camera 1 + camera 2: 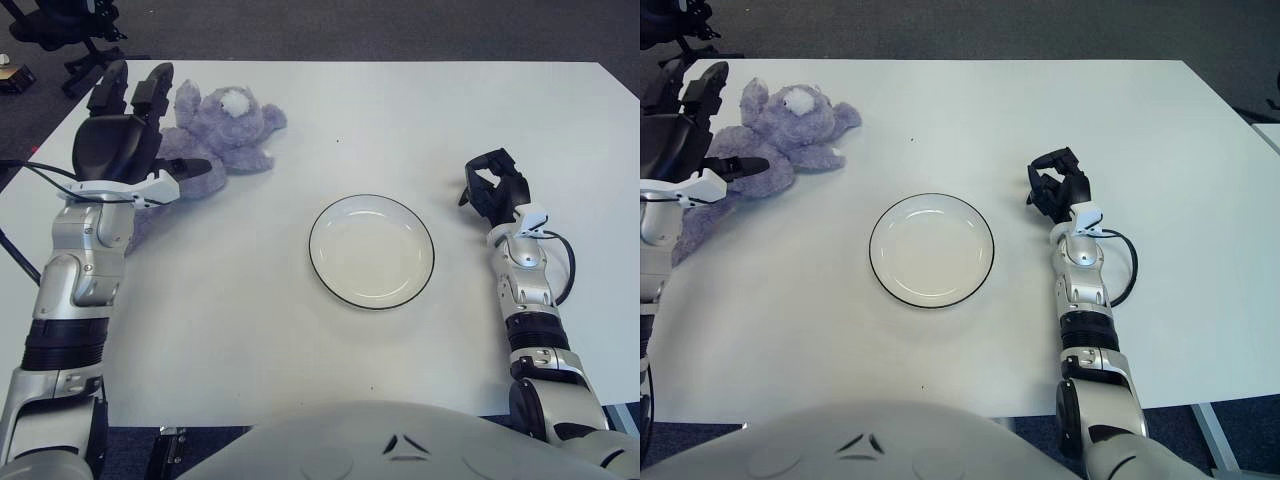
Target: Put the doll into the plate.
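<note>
Reaching up along the left edge of the frame, the left hand [128, 135] is held over the near side of the doll [225, 135], palm facing down. Two of its black fingers [155, 88] point toward the far edge of the white table [400, 110], and the third lies sideways across the doll's lower body. The fingers are spread and not closed around the plush; whether they touch it cannot be told.

The doll, a grey-purple stuffed animal with a white patch on its head, lies in the upper left of the frame, on the table and well apart from the plate [371, 251]. Part of its body shows below and behind the left wrist.

The plate, white with a dark rim, sits at the middle of the frame with nothing in it.

The right hand [495, 186] shows at mid-right, to the right of the plate, its forearm running up from the lower right corner. Its fingers are curled inward, gripping nothing.
</note>
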Action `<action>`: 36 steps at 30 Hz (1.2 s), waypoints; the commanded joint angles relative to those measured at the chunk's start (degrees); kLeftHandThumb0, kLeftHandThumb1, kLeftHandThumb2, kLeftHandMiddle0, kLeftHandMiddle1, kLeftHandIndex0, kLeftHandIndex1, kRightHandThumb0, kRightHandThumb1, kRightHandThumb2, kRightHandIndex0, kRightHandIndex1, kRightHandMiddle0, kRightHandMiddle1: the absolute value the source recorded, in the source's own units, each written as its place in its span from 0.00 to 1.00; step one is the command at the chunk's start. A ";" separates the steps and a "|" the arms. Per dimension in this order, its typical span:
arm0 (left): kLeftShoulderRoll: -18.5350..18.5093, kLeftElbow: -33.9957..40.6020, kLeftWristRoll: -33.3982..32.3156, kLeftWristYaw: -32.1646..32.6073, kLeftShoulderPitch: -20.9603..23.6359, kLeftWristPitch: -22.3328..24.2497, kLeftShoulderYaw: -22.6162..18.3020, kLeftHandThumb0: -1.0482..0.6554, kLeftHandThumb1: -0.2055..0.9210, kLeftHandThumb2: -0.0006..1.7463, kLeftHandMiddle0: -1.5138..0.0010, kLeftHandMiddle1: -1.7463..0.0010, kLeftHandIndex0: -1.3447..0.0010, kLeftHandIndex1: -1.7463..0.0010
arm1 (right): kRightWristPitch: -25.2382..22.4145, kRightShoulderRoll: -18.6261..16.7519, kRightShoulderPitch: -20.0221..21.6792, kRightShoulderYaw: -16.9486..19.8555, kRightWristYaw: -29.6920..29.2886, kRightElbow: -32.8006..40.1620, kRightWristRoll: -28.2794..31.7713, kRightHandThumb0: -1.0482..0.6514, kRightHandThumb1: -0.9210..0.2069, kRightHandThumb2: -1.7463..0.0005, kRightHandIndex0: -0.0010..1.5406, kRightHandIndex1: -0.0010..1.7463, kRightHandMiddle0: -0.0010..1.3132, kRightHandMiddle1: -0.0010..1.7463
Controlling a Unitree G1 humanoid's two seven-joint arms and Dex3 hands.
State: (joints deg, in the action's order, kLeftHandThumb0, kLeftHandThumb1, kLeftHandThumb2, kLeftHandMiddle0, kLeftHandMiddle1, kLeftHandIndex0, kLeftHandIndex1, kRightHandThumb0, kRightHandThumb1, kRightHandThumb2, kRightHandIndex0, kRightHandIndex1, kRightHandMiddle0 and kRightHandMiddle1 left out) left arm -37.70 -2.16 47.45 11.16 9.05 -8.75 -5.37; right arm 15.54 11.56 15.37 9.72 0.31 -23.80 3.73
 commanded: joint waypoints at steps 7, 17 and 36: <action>-2.30 -4.37 -0.17 3.15 1.21 -1.64 1.90 0.07 0.94 0.00 1.00 1.00 0.96 0.96 | -2.24 -0.78 -2.47 -0.26 -0.16 -1.79 -0.45 0.41 0.00 0.78 0.54 1.00 0.27 0.92; 0.59 -4.21 -16.95 -6.26 1.28 -4.27 0.37 0.11 0.90 0.00 1.00 1.00 0.95 0.96 | -2.44 -0.63 -2.37 -0.25 -0.21 -1.70 -0.44 0.41 0.00 0.78 0.54 1.00 0.27 0.92; 2.45 -8.10 -13.38 -4.46 2.45 0.37 3.86 0.01 1.00 0.04 0.98 1.00 0.94 0.97 | -2.41 -0.43 -2.51 -0.07 -0.07 -1.45 -0.30 0.41 0.00 0.79 0.54 1.00 0.27 0.91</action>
State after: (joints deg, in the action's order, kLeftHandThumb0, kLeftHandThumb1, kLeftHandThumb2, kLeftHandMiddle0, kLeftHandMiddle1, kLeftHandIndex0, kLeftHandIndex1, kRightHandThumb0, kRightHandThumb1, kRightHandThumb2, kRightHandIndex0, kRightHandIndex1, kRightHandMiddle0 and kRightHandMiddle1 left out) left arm -36.15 -9.60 33.10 6.02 10.87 -10.09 -2.35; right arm 15.46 11.60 15.18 9.72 0.12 -23.53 3.73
